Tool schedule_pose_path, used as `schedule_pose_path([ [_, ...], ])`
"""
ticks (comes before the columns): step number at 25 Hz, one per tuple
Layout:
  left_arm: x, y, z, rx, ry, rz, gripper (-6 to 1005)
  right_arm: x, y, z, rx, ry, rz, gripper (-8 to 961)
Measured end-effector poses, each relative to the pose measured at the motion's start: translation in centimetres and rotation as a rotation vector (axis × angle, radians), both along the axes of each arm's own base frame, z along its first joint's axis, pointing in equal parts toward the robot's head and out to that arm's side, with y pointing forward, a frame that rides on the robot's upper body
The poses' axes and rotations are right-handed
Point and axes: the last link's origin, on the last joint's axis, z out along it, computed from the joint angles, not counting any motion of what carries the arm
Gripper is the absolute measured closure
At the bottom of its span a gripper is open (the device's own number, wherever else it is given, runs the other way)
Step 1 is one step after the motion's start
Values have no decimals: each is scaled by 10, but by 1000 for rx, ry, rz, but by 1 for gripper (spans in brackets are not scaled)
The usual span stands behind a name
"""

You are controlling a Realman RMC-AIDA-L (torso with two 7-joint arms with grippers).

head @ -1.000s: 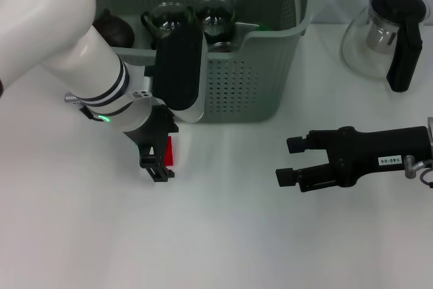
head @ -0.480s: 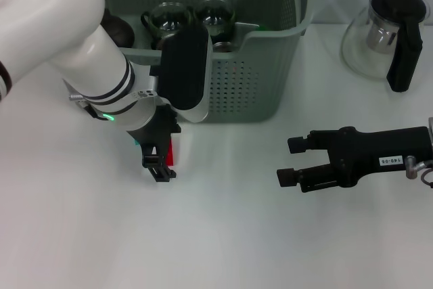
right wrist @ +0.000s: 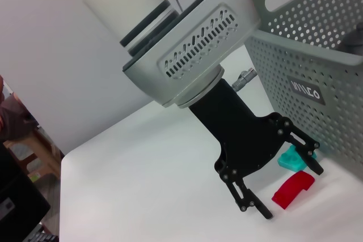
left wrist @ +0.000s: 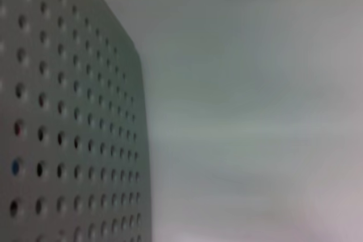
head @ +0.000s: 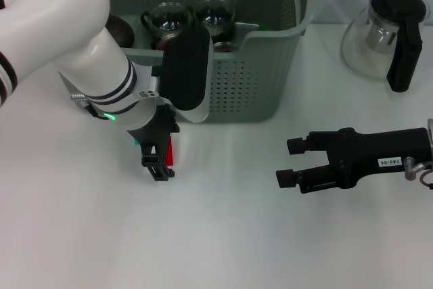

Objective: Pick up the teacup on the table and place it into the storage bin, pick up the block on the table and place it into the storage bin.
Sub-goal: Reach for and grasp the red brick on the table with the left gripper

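The left tool is positioned low over the tabletop, just in front of the storage bin. Its fingers are seen spread apart in the right wrist view, with nothing gripped. The red block, an arched piece, lies on the tabletop between the spread fingers, close to the finger on the bin side; contact cannot be determined. A teal block lies just beside the red block, nearer the bin wall. Glass teacups are seen inside the storage bin, beside a dark round pot. The right tool is held above the tabletop, well apart from the blocks, with its fingers open and empty. A glass pitcher stands on the tabletop at far right.
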Motion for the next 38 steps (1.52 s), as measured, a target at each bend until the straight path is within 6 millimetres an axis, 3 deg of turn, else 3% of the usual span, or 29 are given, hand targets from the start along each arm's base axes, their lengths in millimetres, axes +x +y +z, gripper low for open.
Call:
schedule_pose_path([
  [38,-1,3,-2,17,6,1,112,2,-1,-1,-4,0,-1,7],
])
